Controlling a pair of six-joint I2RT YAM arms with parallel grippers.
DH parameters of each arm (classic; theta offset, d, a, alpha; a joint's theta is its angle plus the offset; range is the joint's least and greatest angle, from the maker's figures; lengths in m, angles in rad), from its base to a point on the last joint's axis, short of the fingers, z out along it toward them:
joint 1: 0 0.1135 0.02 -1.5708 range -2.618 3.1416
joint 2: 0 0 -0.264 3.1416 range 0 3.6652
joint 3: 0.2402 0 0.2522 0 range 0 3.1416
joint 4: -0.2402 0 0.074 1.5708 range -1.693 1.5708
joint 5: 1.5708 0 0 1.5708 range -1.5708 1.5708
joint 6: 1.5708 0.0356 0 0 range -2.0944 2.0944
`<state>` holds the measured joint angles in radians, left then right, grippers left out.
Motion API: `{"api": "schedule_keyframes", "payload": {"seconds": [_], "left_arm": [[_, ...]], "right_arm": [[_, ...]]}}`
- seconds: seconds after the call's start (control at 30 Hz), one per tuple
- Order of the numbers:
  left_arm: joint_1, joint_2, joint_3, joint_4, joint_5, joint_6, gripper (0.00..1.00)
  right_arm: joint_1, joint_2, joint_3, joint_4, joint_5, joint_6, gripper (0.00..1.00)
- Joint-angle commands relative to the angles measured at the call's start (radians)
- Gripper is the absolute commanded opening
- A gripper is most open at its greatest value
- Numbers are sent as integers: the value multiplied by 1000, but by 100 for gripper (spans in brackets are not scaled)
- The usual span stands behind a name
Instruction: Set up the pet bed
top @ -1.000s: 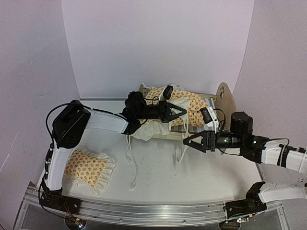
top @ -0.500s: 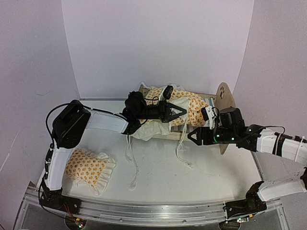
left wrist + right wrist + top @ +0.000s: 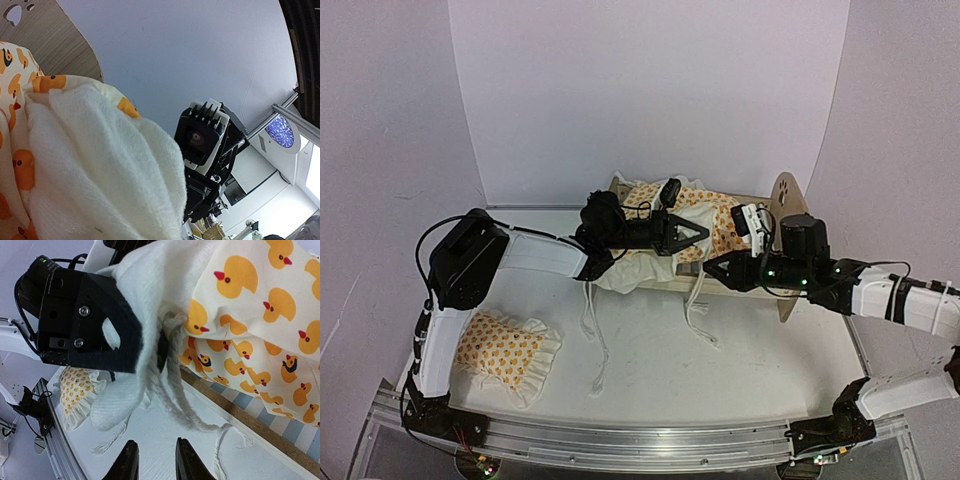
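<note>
The pet bed (image 3: 788, 203) stands at the back of the table, its paw-print headboard on the right. Its wooden side rail (image 3: 260, 429) and striped mattress (image 3: 250, 402) show under a duck-print blanket (image 3: 722, 225). My left gripper (image 3: 686, 236) is shut on a folded-up edge of that blanket, white underside (image 3: 100, 165) outward. The same grip shows in the right wrist view (image 3: 150, 352). My right gripper (image 3: 712, 268) hovers low beside the bed's near rail. Its jaws (image 3: 157, 462) stand a narrow gap apart over bare table, with nothing between them.
A small ruffled pillow (image 3: 505, 352) lies at the front left. White cords (image 3: 698, 315) trail from the blanket onto the table in front of the bed, and one twisted cord (image 3: 192, 405) hangs just beyond my right fingertips. A white backdrop rises behind the bed.
My right gripper has moved left and toward the bed, up to the hanging cords, and its jaws have narrowed a lot. The left arm has held still with the blanket.
</note>
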<state>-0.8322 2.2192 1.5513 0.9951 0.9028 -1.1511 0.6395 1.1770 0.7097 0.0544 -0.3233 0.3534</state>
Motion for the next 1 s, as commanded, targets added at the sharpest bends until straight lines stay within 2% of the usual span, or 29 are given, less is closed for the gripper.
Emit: {"api": "schedule_keyframes", "payload": {"seconds": [0.0, 0.1, 0.2, 0.43, 0.73, 0.87, 0.97], "left_arm": [[-1, -12, 39, 48, -6, 4, 0], [-1, -12, 39, 48, -5, 4, 0], [-1, -13, 39, 49, -5, 4, 0], [-1, -21, 30, 49, -5, 7, 0], [-1, -18, 35, 49, -6, 5, 0], [-1, -20, 34, 49, -6, 5, 0], [-1, -20, 33, 49, -5, 4, 0]], "right_arm": [[0, 41, 37, 109, -8, 18, 27], [0, 77, 38, 131, -23, 25, 22], [0, 101, 25, 157, -8, 19, 23], [0, 142, 4, 192, 28, 22, 33], [1, 190, -54, 352, 59, 28, 34], [2, 206, -89, 429, 95, 22, 41], [2, 234, -107, 489, 83, 29, 42]]}}
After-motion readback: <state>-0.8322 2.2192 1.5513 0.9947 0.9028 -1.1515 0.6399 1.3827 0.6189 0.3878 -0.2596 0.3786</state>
